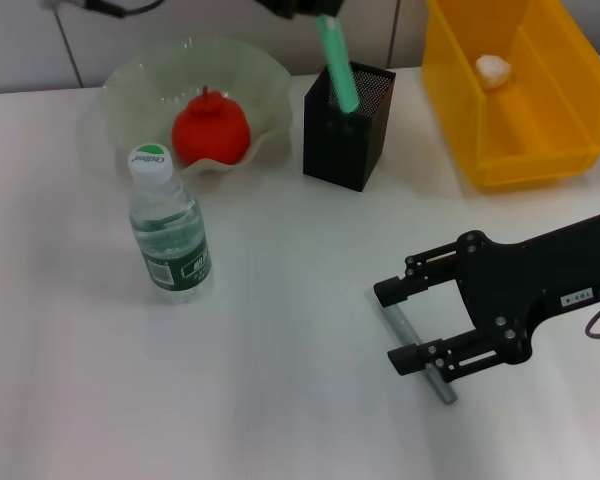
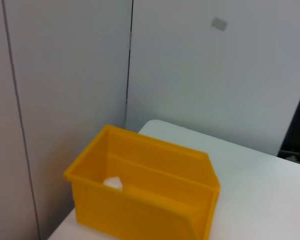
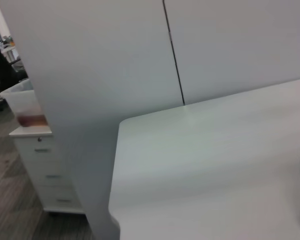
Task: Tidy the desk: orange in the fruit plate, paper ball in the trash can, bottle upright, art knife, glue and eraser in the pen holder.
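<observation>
Right hand point(image 1: 412, 330) open, well apart from upright bottle point(image 1: 169, 230).

right gripper point(image 1: 420, 333): matte black linkage body, visible screws, two black fingers point(image 1: 398, 322), small white label, grey cable loop at the wrist end.

Orange point(image 1: 210, 131): red-orange, stem up, seated in the pale-green scalloped fruit plate point(image 1: 130, 80). Bottle point(image 1: 168, 235): clear, green label, standing upright in front of the plate. Pen holder point(image 1: 345, 140): black mesh cup beside the plate, green stick-shaped item point(image 1: 338, 65) held above it by the left gripper. Trash can point(image 1: 540, 130): yellow, white paper ball point(image 1: 493, 69) inside.
</observation>
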